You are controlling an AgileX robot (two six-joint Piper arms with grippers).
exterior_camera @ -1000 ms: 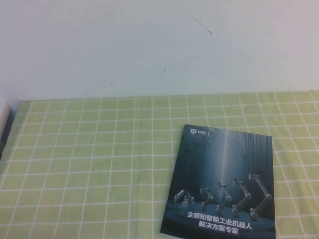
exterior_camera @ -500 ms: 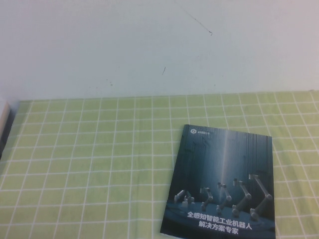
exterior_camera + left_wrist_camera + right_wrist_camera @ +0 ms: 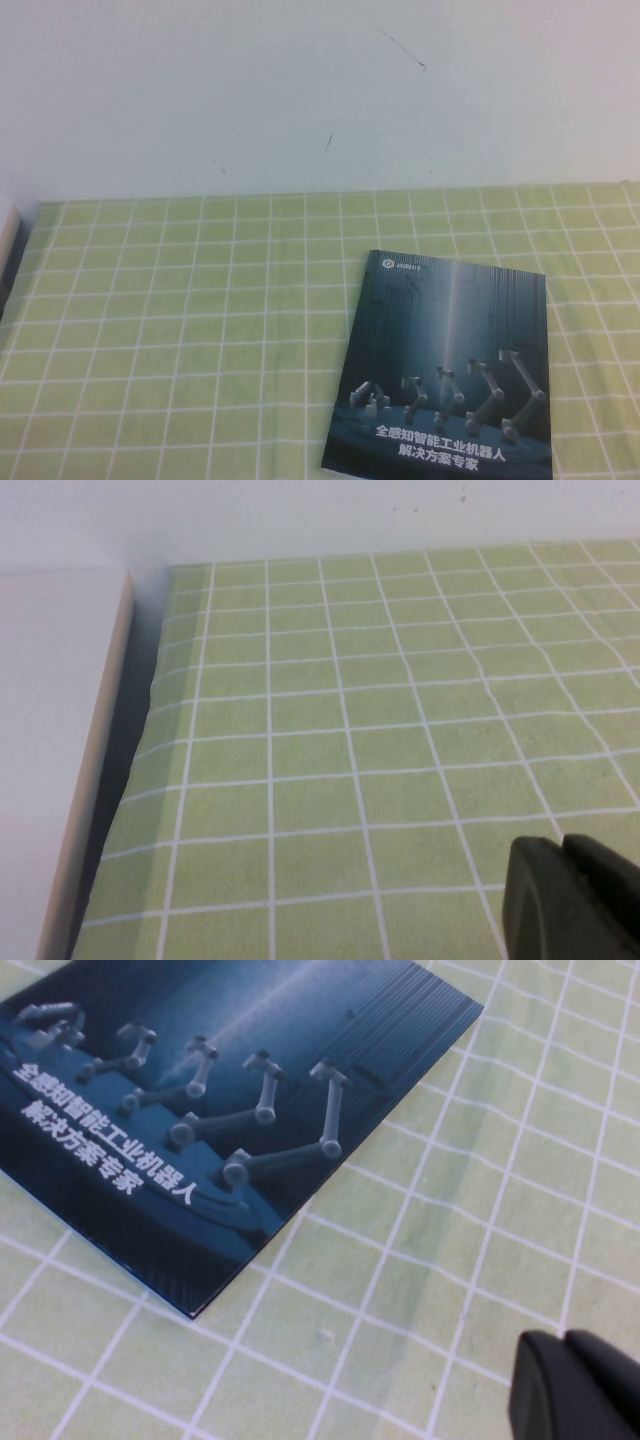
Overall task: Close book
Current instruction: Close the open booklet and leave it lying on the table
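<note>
High view, left to right. A white board [image 3: 7, 228] shows as a sliver at the far left edge of the frame. A desk covered by a green cloth [image 3: 180, 320] with a white grid fills the lower half of the frame. A plain white wall [image 3: 300, 100] fills the upper half. The book [image 3: 445, 370] lies in the lower right of the frame, flat on the cloth and closed. Its dark blue cover faces up, showing a row of small robot arms and white Chinese lettering. It sits slightly askew to the grid lines. Neither arm shows in this view.

In the left wrist view, the left gripper [image 3: 560, 870] hangs above bare cloth, well apart from the white board's pale edge. Its dark jaws are pressed together, holding nothing.

In the right wrist view, the right gripper [image 3: 566, 1360] hangs above the cloth near one corner of the book, not touching it. Its jaws are pressed together and empty.
</note>
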